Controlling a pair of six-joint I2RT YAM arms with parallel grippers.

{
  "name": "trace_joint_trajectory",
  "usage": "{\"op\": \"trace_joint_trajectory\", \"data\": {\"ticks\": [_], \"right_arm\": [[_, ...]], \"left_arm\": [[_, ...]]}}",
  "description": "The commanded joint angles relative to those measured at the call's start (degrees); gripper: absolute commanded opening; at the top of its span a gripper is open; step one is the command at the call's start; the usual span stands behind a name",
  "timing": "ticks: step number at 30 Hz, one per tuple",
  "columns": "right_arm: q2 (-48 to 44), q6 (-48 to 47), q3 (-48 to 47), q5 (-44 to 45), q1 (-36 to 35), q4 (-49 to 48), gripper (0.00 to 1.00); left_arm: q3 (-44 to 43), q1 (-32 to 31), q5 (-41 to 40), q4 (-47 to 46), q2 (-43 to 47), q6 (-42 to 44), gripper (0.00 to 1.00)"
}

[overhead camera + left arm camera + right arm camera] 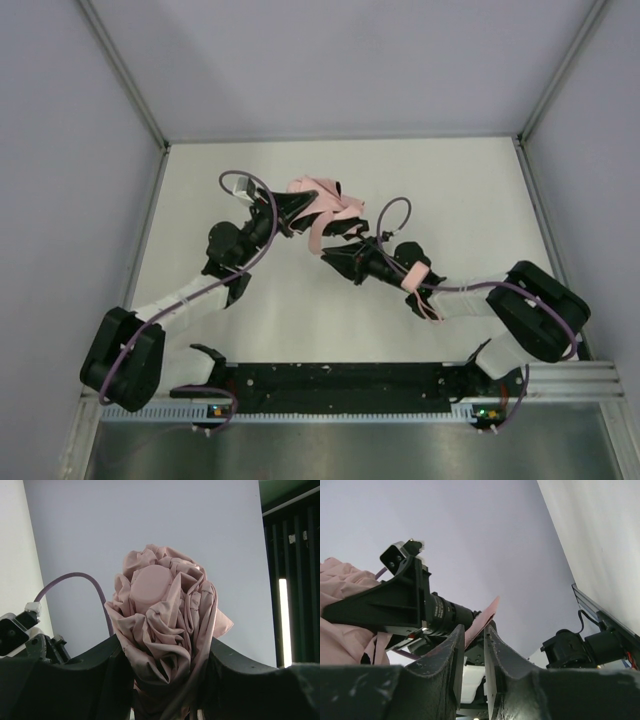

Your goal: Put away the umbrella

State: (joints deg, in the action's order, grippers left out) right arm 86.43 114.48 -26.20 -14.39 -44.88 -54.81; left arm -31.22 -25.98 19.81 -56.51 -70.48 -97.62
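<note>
The pale pink umbrella, folded into a crumpled bundle, is held above the middle of the table between both arms. My left gripper is shut on the bundle: in the left wrist view its black fingers press the fabric from both sides, and the round pink cap faces the camera. My right gripper is just right of it. In the right wrist view its jaws are nearly closed on a flat pink strap of the umbrella at the fingertips. The pink handle shows by the right arm's wrist.
White table enclosed by grey walls with metal frame posts. A black rail runs along the near edge between the arm bases. Purple cables loop over both arms. The left arm's wrist camera shows close in the right wrist view.
</note>
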Motion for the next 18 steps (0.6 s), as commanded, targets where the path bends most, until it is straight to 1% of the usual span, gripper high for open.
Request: {"op": "trace_joint_trajectory", "data": {"ticks": [1,3,4,6,8,11,14,15,16,17,18], "right_arm": [[0.75,13.85,-2.72,0.95,-0.64,-5.22,0.24],[0.93,13.93,-2.81,0.25,-0.64,-5.22,0.37],[0.76,13.93,-2.81,0.33,-0.64,-5.05,0.39],[-0.12,13.06,-3.07,0.51,-0.73,-3.91,0.40],[-0.39,12.44,-3.69,0.68,-0.64,-2.94,0.35],[0.84,12.53,-4.30,-0.02,-0.64,-3.63,0.34],[2.68,12.53,-5.18,-1.78,-0.73,-5.13,0.41],[2.77,12.18,-5.36,-2.13,-0.64,-5.31,0.42],[2.69,12.17,-5.18,-1.70,-0.64,-5.40,0.37],[2.77,12.09,-4.92,-1.17,-0.64,-6.27,0.25],[2.86,12.00,-4.83,-0.73,-0.56,-7.15,0.16]], "left_arm": [[0.55,-0.13,-0.92,-7.56,2.45,-2.30,0.00],[0.72,-0.21,-0.83,-7.74,2.62,-2.48,0.00],[0.81,-0.21,-0.83,-7.91,2.63,-2.66,0.00],[0.90,-0.21,-0.74,-7.91,2.63,-2.75,0.00],[0.90,-0.21,-0.65,-8.52,2.45,-3.18,0.00],[1.16,-0.13,-0.74,-10.19,2.10,-4.06,0.00],[0.82,-0.21,0.57,-11.86,1.05,-5.20,0.00],[0.64,-0.21,0.93,-12.22,0.78,-5.38,0.00],[0.72,-0.21,1.36,-12.39,0.69,-5.64,0.00],[0.90,-0.21,1.37,-12.48,0.78,-5.65,0.00],[0.99,-0.21,1.46,-12.40,1.04,-5.82,0.00]]}}
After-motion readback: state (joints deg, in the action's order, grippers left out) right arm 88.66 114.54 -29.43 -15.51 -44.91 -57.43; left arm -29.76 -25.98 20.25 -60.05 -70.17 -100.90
